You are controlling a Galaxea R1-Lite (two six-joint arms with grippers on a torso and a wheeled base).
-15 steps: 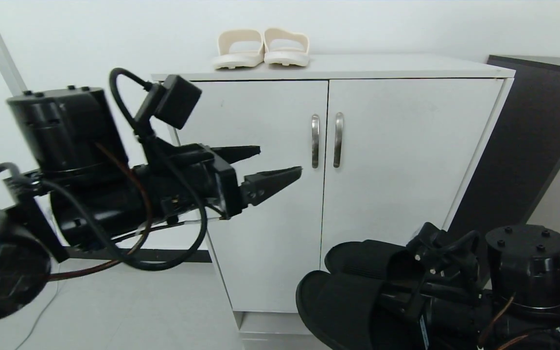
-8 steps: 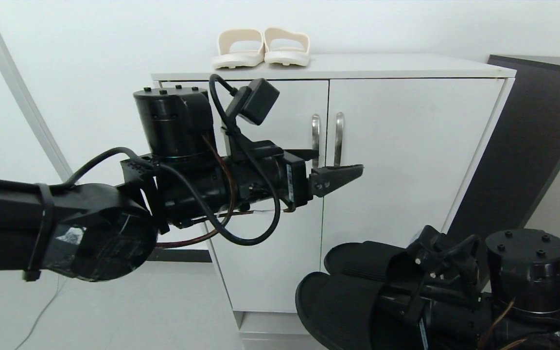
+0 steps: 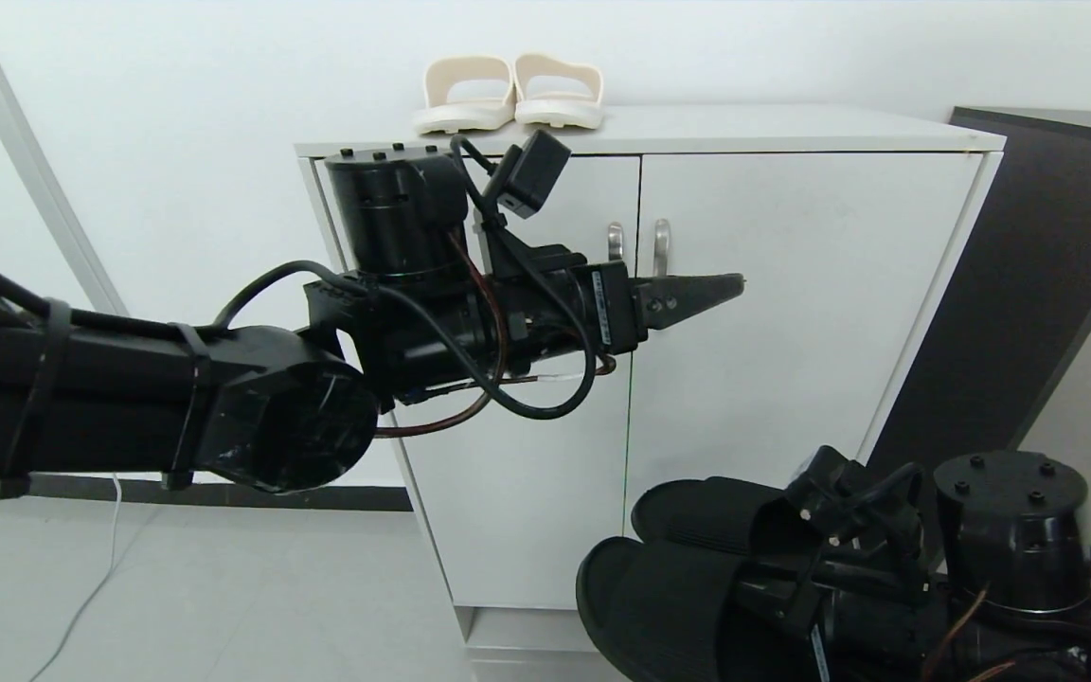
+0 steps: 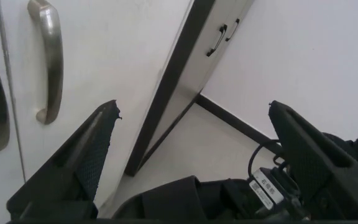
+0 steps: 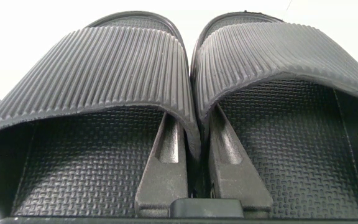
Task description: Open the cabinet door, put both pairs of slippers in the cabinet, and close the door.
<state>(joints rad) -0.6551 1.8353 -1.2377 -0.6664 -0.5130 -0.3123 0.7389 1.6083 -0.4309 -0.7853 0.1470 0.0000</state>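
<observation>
Right gripper [image 5: 194, 124] pinches ribbed black slippers [image 5: 104, 74], cabinet doors [image 3: 792, 313] seemingly shut.

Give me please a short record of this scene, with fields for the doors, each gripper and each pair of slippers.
doors: both cabinet doors shut
left arm: left gripper open, near the handles, holding neither
right arm: right gripper shut on the black slippers
other pair: cream slippers side by side on the cabinet top
task state: door not yet opened
</observation>
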